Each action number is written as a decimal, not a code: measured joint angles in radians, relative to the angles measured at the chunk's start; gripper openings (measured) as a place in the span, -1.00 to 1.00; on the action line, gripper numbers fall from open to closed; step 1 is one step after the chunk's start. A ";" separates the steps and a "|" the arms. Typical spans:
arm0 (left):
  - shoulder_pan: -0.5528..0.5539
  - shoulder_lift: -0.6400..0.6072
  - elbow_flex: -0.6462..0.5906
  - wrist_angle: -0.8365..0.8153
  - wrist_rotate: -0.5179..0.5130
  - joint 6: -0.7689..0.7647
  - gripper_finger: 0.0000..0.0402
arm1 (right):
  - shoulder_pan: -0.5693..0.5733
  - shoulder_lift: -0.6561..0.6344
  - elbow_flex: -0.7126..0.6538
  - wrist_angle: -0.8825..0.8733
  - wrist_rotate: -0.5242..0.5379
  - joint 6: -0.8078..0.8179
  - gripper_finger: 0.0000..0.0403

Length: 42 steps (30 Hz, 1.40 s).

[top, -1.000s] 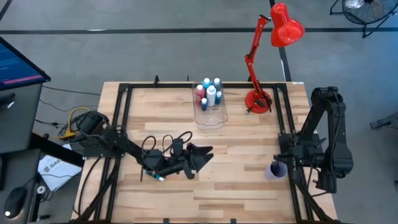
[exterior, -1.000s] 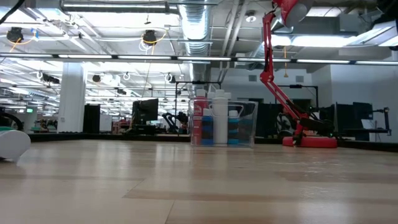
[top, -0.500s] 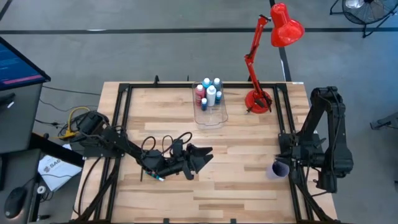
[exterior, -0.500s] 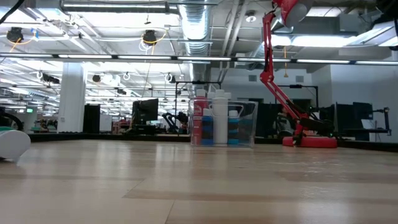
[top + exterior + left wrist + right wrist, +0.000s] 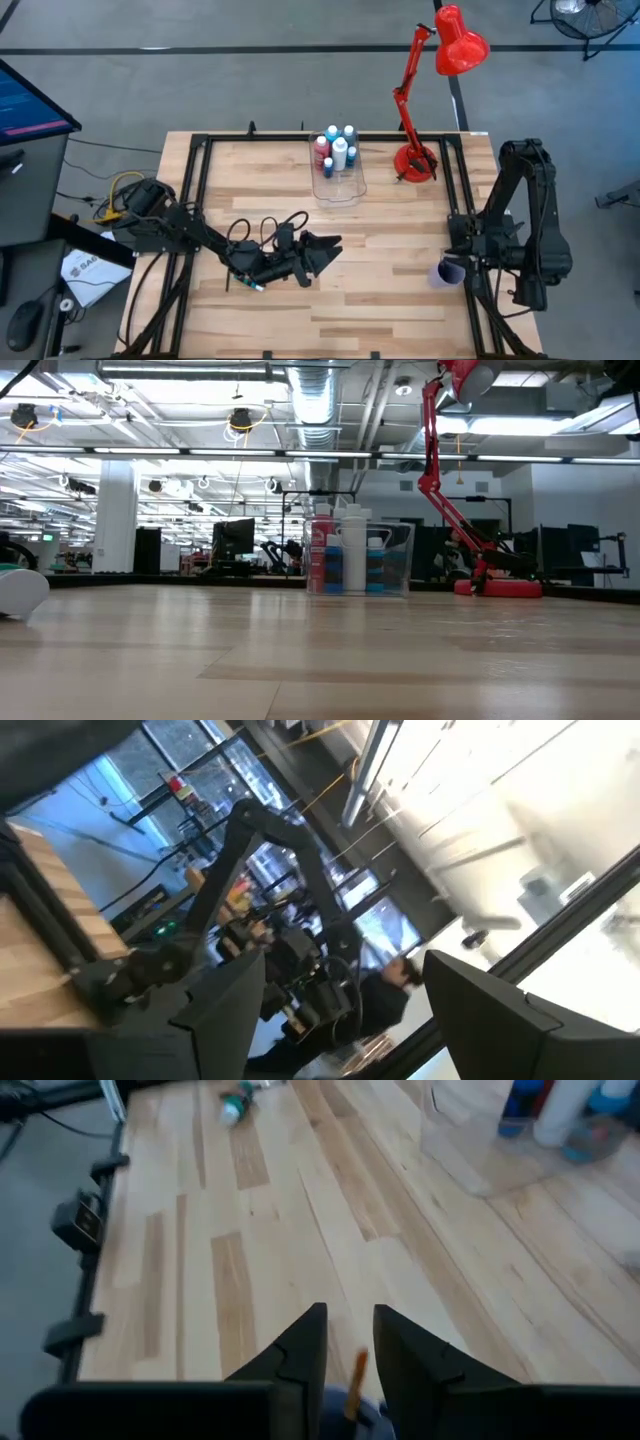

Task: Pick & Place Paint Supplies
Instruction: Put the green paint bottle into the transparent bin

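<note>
A: Where do the paint bottles stand?

B: Upright inside the clear box, at the middle of the far edge of the wooden surface. The low view shows a red one, a white one and small blue ones packed together. Just beside the box, toward the far right corner, stands a red desk lamp.

A: Are there supplies outside the box?

B: One small blue-green bottle lies on its side near the left arm, toward the near left part of the surface.

A: And the left pincer?

B: It is held high over the middle of the surface, its fingers apart, with nothing between them.

A: The right pincer?

B: It hangs above a purple cup by the right edge. Its fingers stand a narrow gap apart. A thin orange stick, perhaps a brush handle, shows below that gap over the cup; whether the fingers touch it cannot be told.
</note>
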 joint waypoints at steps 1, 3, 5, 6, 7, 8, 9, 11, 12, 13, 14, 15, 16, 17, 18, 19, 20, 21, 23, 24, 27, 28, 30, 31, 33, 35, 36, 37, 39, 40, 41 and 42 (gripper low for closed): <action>0.003 0.000 0.000 0.016 0.000 -0.006 0.34 | -0.008 -0.006 0.013 -0.001 0.011 -0.014 -0.61; 0.012 -0.002 0.000 0.042 -0.001 -0.007 0.34 | -0.024 -0.013 0.040 -0.001 0.027 -0.042 -0.60; 0.018 -0.002 0.000 0.063 -0.003 -0.007 0.34 | -0.043 -0.019 0.068 -0.002 0.047 -0.083 -0.59; 0.021 -0.002 0.000 0.074 -0.005 -0.007 0.34 | -0.054 -0.022 0.084 -0.002 0.056 -0.104 -0.59; 0.024 -0.004 0.000 0.081 -0.005 -0.007 0.34 | -0.065 -0.025 0.101 -0.001 0.069 -0.131 -0.59; 0.027 -0.007 0.000 0.084 -0.004 -0.007 0.34 | -0.077 -0.027 0.117 -0.002 0.079 -0.158 -0.59; 0.031 -0.010 0.000 0.089 0.000 -0.007 0.34 | -0.089 -0.029 0.136 -0.001 0.088 -0.184 -0.59; 0.038 -0.010 0.001 0.097 0.024 -0.007 0.34 | -0.116 -0.036 0.175 -0.001 0.118 -0.238 -0.59; 0.042 -0.010 0.001 0.100 0.053 -0.008 0.34 | -0.131 -0.038 0.195 0.000 0.132 -0.264 -0.59; 0.052 -0.010 0.001 0.106 0.104 -0.010 0.34 | -0.149 -0.039 0.216 0.004 0.148 -0.289 -0.59; 0.064 -0.010 0.001 0.110 0.167 -0.010 0.34 | -0.170 -0.040 0.237 0.006 0.167 -0.315 -0.59; 0.075 -0.010 0.001 0.113 0.239 -0.011 0.34 | -0.194 -0.040 0.257 0.007 0.186 -0.338 -0.59; 0.085 -0.013 0.001 0.113 0.302 -0.010 0.34 | -0.217 -0.040 0.279 0.010 0.205 -0.363 -0.59; 0.092 -0.019 0.000 0.112 0.354 -0.010 0.34 | -0.240 -0.040 0.299 0.014 0.222 -0.389 -0.59; 0.100 -0.025 0.001 0.120 0.400 -0.010 0.34 | -0.262 -0.040 0.317 0.017 0.235 -0.414 -0.59; 0.105 -0.032 0.001 0.126 0.428 -0.007 0.34 | -0.285 -0.040 0.334 0.024 0.242 -0.439 -0.59; 0.106 -0.045 0.001 0.115 0.447 0.001 0.34 | -0.310 -0.040 0.351 0.038 0.250 -0.466 -0.59; 0.107 -0.056 0.000 0.116 0.464 0.012 0.34 | -0.337 -0.040 0.366 0.055 0.259 -0.495 -0.59; 0.114 -0.082 0.000 0.121 0.483 0.038 0.34 | -0.395 -0.040 0.384 0.113 0.281 -0.551 -0.59; 0.114 -0.099 0.000 0.119 0.484 0.049 0.34 | -0.425 -0.039 0.389 0.152 0.291 -0.580 -0.59; 0.114 -0.153 0.000 0.121 0.484 0.051 0.34 | -0.520 -0.039 0.393 0.296 0.296 -0.683 -0.59; 0.113 -0.175 0.000 0.116 0.487 0.051 0.34 | -0.549 -0.038 0.393 0.346 0.295 -0.722 -0.59; 0.109 -0.216 0.000 0.094 0.519 0.063 0.34 | -0.603 -0.030 0.393 0.449 0.292 -0.797 -0.59; 0.108 -0.234 0.000 0.094 0.533 0.081 0.34 | -0.629 -0.025 0.393 0.503 0.292 -0.835 -0.59; 0.106 -0.268 0.000 0.078 0.588 0.108 0.34 | -0.681 -0.013 0.393 0.608 0.291 -0.912 -0.59; 0.102 -0.303 0.000 0.033 0.658 0.135 0.34 | -0.728 0.002 0.393 0.713 0.283 -0.990 -0.60; 0.101 -0.322 0.000 -0.004 0.688 0.148 0.34 | -0.749 0.009 0.393 0.761 0.275 -1.028 -0.60; 0.096 -0.341 0.000 -0.051 0.714 0.156 0.34 | -0.771 0.018 0.393 0.812 0.265 -1.065 -0.60; 0.087 -0.375 0.000 -0.162 0.747 0.159 0.34 | -0.811 0.040 0.393 0.912 0.246 -1.131 -0.60; 0.086 -0.389 0.000 -0.222 0.750 0.159 0.34 | -0.829 0.052 0.393 0.963 0.232 -1.162 -0.60; 0.083 -0.403 0.000 -0.288 0.753 0.159 0.34 | -0.845 0.065 0.393 1.009 0.214 -1.190 -0.60; 0.078 -0.416 0.000 -0.353 0.752 0.157 0.34 | -0.862 0.078 0.393 1.059 0.195 -1.218 -0.60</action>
